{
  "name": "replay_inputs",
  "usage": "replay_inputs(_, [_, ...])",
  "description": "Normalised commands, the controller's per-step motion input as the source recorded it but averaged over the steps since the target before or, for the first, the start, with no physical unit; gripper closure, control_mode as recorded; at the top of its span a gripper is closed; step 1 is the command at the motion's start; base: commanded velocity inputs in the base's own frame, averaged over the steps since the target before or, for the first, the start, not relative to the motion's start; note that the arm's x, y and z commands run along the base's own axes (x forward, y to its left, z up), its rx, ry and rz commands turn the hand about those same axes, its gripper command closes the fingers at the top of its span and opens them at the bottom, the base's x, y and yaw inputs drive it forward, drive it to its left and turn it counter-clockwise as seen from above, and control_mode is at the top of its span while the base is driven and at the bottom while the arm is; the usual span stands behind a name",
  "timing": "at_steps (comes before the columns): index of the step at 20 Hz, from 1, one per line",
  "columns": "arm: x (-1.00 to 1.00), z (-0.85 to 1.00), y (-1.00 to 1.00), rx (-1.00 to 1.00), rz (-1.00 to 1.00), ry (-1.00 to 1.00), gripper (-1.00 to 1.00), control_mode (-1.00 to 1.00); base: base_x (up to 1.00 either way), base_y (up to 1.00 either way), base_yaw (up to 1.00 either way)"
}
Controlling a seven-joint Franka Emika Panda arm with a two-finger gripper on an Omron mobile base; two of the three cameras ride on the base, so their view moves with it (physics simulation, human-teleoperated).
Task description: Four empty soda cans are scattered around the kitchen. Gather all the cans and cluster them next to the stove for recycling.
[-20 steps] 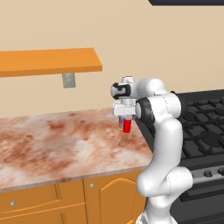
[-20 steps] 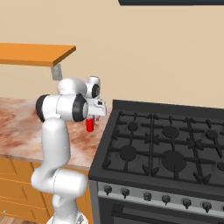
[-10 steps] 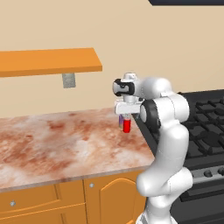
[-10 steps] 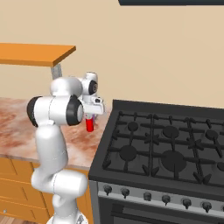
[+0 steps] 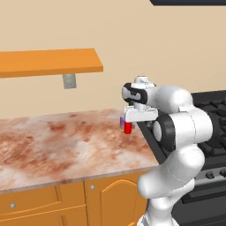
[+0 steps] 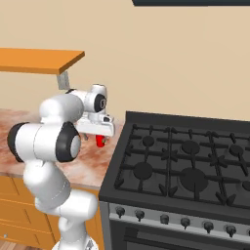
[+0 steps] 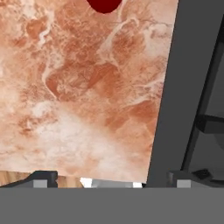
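A red soda can (image 5: 128, 128) (image 6: 100, 141) stands upright on the marble counter (image 5: 57, 141) close to the stove's (image 6: 185, 166) left edge. A bit of a purple soda can (image 5: 122, 120) shows just left of it, partly hidden by the hand. My gripper (image 5: 133, 120) (image 6: 100, 134) hovers in front of the red can. In the hand view my gripper (image 7: 113, 179) is open, its fingertips (image 7: 43, 177) far apart with bare counter between them. The red can's dark top (image 7: 104, 5) lies at that view's upper edge, and the stove's rim (image 7: 168, 87) runs down the right.
An orange wall shelf (image 5: 48, 62) with a grey block (image 5: 69, 80) under it hangs over the counter's back. Black grates (image 6: 195, 156) cover the cooktop and knobs (image 6: 185, 222) line its front. Orange cabinet doors (image 5: 66, 205) sit below the counter's front edge.
The jaws have spread a little wider. The hand has shifted slightly toward the stove and the arm's elbow has swung round toward the cameras. The red can stays in place.
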Motion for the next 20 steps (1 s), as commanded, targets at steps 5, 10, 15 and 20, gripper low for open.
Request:
replay_inputs(5, [-0.9, 0.06, 0.0, 0.0, 0.02, -0.04, -1.0, -1.0, 0.0, 0.0, 0.0])
replay_inputs(10, [-0.63, 0.21, 0.0, 0.0, 0.0, -0.17, -1.0, -1.0, 0.0, 0.0, 0.0])
replay_inputs(15, [-0.51, 0.27, 0.0, 0.0, 0.01, -0.23, -1.0, -1.0, 0.0, 0.0, 0.0])
replay_inputs(20, [-0.32, 0.17, 0.0, 0.0, 0.0, -0.16, -1.0, -1.0, 0.0, 0.0, 0.0])
